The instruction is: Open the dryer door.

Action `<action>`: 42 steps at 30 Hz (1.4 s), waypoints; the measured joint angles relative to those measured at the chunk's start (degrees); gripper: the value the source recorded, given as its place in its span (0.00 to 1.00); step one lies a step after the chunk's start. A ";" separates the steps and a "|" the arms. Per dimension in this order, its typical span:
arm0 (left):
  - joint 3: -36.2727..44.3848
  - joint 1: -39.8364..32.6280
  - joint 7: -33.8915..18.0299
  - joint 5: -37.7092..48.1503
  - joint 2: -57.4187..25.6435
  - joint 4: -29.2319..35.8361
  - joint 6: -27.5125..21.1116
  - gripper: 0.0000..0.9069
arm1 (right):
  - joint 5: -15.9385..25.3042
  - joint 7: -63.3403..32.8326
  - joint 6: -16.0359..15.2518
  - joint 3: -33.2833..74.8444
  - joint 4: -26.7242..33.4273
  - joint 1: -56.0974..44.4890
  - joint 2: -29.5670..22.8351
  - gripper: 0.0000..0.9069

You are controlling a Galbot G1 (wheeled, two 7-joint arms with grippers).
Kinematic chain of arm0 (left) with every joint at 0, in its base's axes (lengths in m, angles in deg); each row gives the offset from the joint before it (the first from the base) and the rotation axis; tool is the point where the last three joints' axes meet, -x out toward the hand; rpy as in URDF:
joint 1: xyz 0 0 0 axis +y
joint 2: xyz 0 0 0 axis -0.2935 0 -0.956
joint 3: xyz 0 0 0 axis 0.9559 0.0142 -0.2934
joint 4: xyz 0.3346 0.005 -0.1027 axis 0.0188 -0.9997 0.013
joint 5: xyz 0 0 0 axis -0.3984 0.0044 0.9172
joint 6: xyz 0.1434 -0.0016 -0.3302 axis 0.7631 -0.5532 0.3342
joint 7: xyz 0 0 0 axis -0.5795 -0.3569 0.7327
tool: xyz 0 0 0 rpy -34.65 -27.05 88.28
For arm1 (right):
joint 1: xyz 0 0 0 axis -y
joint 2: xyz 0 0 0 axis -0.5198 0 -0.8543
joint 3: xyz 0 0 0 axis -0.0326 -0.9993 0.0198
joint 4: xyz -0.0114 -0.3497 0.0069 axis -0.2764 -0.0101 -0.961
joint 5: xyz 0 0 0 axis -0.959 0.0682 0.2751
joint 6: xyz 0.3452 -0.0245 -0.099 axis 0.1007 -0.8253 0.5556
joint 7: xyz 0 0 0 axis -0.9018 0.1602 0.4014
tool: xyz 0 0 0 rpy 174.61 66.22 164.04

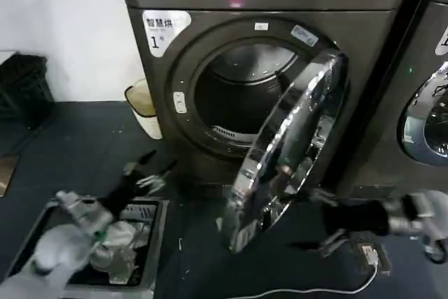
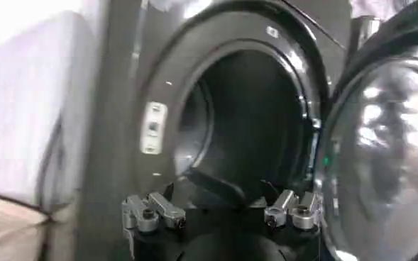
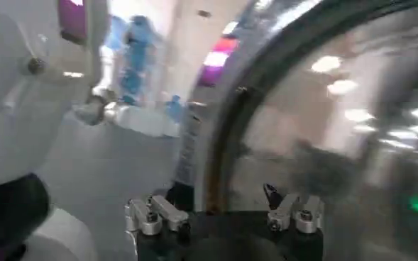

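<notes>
Your dryer door (image 1: 290,152) stands swung out from the machine marked "1" (image 1: 161,33), hinged on its right side, so the dark drum opening (image 1: 241,103) lies bare to the door's left. Your right gripper (image 1: 323,222) sits just beside the door's lower edge, jaws spread, with the chrome ring (image 3: 219,106) between the fingers (image 3: 155,213) in the wrist view; contact is unclear. Your left gripper (image 1: 150,173) hovers low, left of the door and below the drum opening, jaws spread and holding nothing. A laundry basket (image 1: 157,243) lies on the floor under that arm.
</notes>
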 joint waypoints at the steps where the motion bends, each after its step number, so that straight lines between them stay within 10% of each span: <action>1: 1.55 -1.58 0.49 0.29 0.07 -0.05 0.00 1.00 | 0.23 -0.18 -0.39 2.21 0.48 -1.26 -0.38 1.00; 23: 31.11 -22.81 6.98 2.59 3.62 -2.04 1.48 1.00 | 10.88 -47.36 -5.60 45.21 6.26 -12.31 -8.18 1.00; 32: 41.20 -30.69 6.83 0.54 9.40 -5.74 1.64 1.00 | 15.67 -71.28 -12.97 54.99 8.27 -15.14 -6.76 1.00; 42: 48.69 -38.25 4.46 0.99 17.46 -10.17 1.71 1.00 | 16.12 -75.99 -17.14 64.61 10.19 -17.57 -7.35 1.00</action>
